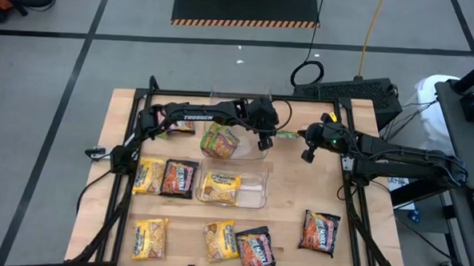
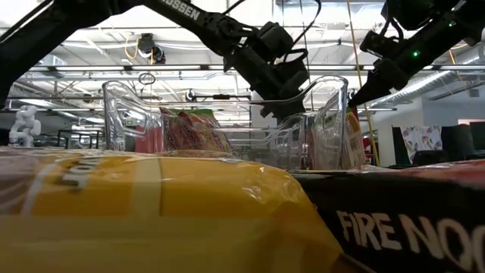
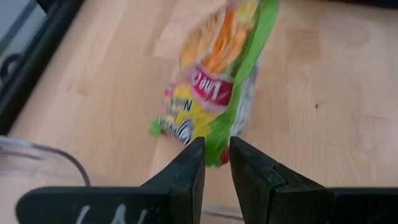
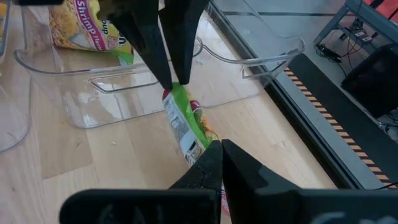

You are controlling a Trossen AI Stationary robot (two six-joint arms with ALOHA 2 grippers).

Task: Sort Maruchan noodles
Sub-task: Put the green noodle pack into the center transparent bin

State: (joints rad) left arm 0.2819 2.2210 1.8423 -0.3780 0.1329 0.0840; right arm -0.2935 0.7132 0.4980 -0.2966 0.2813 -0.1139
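The left gripper (image 4: 169,79), jaws narrow, is at one end of a glossy green-yellow ramen packet (image 4: 184,127) held beside the clear plastic bin (image 1: 256,154) near the bench's far edge; its long axis runs toward the right gripper (image 4: 221,148), shut on the packet's opposite end.

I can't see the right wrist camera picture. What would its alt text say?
Two dark grippers are at opposite ends of a green-yellow noodle packet above the wooden table: the right gripper pinching it near the camera, the left gripper beyond. Behind, a clear plastic bin holds another packet.
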